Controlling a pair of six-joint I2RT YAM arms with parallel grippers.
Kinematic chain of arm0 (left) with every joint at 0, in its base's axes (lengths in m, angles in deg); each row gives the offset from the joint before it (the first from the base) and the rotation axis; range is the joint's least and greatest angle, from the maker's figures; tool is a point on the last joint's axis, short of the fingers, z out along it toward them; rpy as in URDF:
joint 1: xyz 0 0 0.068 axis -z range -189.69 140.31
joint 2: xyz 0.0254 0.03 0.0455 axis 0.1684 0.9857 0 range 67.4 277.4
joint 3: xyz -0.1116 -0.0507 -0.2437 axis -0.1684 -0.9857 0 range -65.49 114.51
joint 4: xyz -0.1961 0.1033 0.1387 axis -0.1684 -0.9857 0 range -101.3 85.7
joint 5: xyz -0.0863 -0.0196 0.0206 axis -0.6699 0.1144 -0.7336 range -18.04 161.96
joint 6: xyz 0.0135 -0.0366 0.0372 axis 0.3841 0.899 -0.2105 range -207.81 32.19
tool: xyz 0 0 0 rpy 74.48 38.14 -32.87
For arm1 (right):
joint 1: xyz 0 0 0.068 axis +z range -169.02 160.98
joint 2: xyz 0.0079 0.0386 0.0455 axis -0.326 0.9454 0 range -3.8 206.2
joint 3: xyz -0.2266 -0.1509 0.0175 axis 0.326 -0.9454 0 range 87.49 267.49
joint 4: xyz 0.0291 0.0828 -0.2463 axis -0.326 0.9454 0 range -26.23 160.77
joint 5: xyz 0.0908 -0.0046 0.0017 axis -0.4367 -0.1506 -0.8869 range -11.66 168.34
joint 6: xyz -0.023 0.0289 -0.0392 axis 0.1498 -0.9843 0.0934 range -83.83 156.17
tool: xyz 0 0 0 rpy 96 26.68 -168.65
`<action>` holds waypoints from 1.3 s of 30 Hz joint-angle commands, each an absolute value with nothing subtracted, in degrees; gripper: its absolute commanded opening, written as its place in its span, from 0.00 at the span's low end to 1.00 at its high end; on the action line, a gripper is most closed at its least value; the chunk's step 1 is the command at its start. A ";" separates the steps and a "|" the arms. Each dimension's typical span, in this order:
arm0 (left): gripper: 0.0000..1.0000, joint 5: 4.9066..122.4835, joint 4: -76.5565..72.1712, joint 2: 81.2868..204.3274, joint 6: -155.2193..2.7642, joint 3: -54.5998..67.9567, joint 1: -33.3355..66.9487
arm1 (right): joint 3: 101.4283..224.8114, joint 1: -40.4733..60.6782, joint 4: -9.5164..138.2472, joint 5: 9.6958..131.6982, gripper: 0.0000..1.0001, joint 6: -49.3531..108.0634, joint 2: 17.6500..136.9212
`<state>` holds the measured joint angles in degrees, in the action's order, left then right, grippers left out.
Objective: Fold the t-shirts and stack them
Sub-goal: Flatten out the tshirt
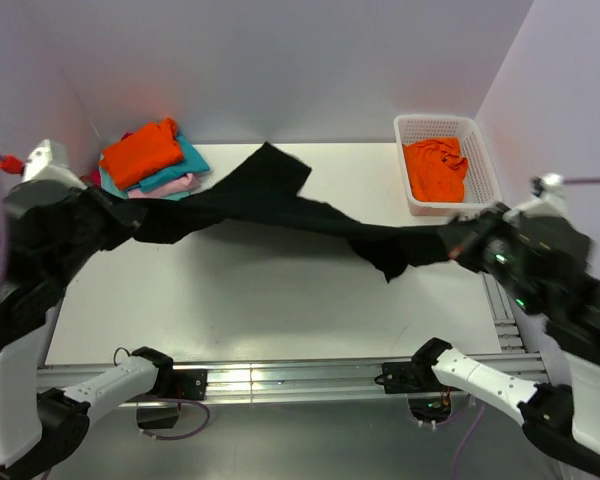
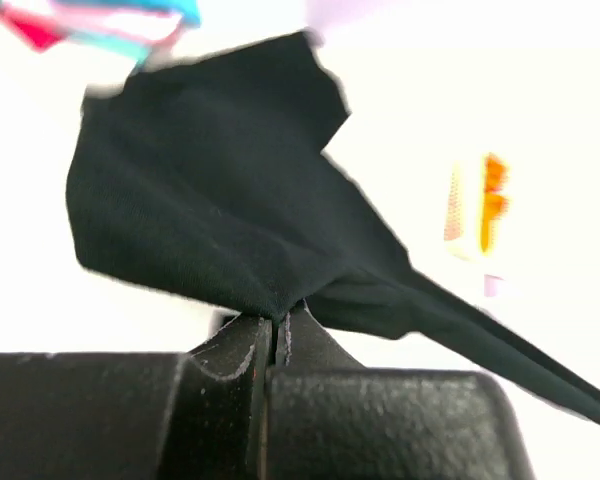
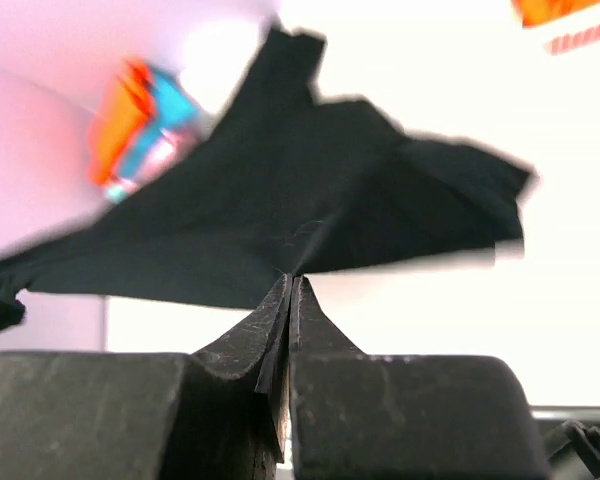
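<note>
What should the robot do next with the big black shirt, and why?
Probably lower the black shirt flat onto the table. The left claw and right claw each pinch it, and it is stretched and twisted between them, too bunched to fold yet.

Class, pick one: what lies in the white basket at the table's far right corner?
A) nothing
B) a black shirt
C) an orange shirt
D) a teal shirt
C: a crumpled orange shirt fills the white basket; the black shirt hangs stretched well outside it.
</note>
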<state>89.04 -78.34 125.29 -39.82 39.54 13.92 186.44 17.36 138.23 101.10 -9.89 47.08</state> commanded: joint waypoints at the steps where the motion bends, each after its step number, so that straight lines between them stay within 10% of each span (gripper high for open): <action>1: 0.00 84.53 -80.42 124.09 -47.54 46.56 14.13 | 190.13 17.10 146.48 107.07 0.00 -10.42 42.02; 17: 0.00 89.72 -65.21 155.88 -58.37 71.77 12.55 | 202.00 11.05 127.43 102.79 0.00 6.81 69.31; 25: 0.00 69.06 -40.82 168.04 -53.87 80.58 -1.16 | 246.02 -3.55 127.50 89.95 0.00 12.35 98.14; 30: 0.00 68.79 -28.74 157.34 -56.16 76.11 -1.17 | 219.03 -5.93 101.32 82.84 0.00 11.82 76.33; 35: 0.00 70.55 -30.31 145.23 -57.05 64.90 -1.08 | 218.98 -5.75 104.99 81.77 0.00 14.81 70.23; 39: 0.00 73.52 -31.97 133.89 -54.94 45.64 -0.64 | 196.38 -5.40 102.79 81.68 0.00 12.98 57.15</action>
<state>71.20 -32.55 139.04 -55.49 55.89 -0.96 208.41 -5.68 105.64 82.96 12.86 62.35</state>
